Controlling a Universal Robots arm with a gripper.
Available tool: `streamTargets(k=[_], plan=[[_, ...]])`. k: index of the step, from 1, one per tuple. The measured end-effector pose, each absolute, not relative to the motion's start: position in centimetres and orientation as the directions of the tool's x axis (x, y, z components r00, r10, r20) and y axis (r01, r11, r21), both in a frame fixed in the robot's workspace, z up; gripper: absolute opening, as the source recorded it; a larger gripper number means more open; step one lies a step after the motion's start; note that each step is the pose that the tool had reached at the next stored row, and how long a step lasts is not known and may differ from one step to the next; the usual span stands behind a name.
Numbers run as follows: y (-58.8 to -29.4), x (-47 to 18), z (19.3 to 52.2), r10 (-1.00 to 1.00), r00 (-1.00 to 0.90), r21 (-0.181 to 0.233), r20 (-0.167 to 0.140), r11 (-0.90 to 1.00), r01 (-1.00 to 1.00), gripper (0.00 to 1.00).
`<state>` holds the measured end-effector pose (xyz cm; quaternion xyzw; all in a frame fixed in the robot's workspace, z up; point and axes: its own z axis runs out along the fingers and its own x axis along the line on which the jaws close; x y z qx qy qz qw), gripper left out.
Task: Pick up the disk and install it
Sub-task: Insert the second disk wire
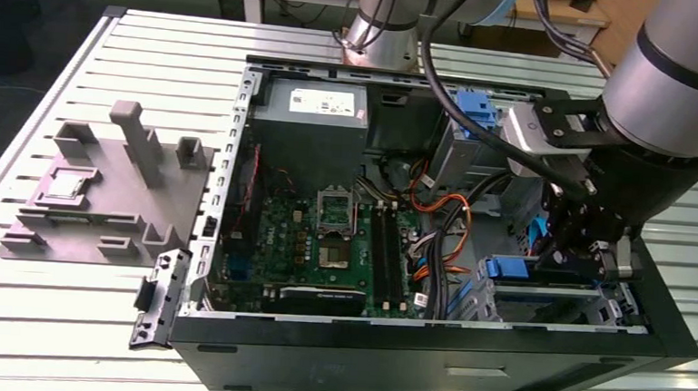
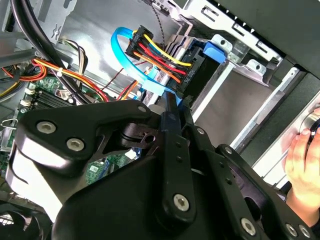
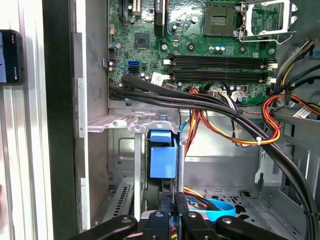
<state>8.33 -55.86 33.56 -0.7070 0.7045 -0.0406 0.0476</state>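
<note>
The disk (image 3: 163,157) stands on edge in the drive cage (image 3: 117,125) at the near right corner of the open computer case (image 1: 438,333). Its blue carrier frame (image 1: 508,267) faces the motherboard. My gripper (image 1: 563,261) reaches down into that corner beside the cage. In both wrist views the black fingers (image 3: 164,210) come together on a light-blue data cable, so the gripper (image 2: 173,117) looks shut on it. A blue tab (image 2: 216,50) of the carrier sticks out past the cage rails. Most of the drive body is hidden by the cage and my fingers.
Bundled power cables (image 3: 235,125) and a blue data cable (image 2: 122,47) with a black plug (image 2: 192,70) hang close to the cage. The motherboard (image 1: 322,239) fills part of the case floor. A grey fixture (image 1: 106,190) sits at the exterior view's left. A person's hand (image 2: 302,160) rests outside the case.
</note>
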Motion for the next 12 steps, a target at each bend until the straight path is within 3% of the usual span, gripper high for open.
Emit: streamTargets(k=[12], plan=[[-55.90,8.34,33.22,-1.000,0.004,-0.125,-0.015,-0.002,-0.992,0.16]])
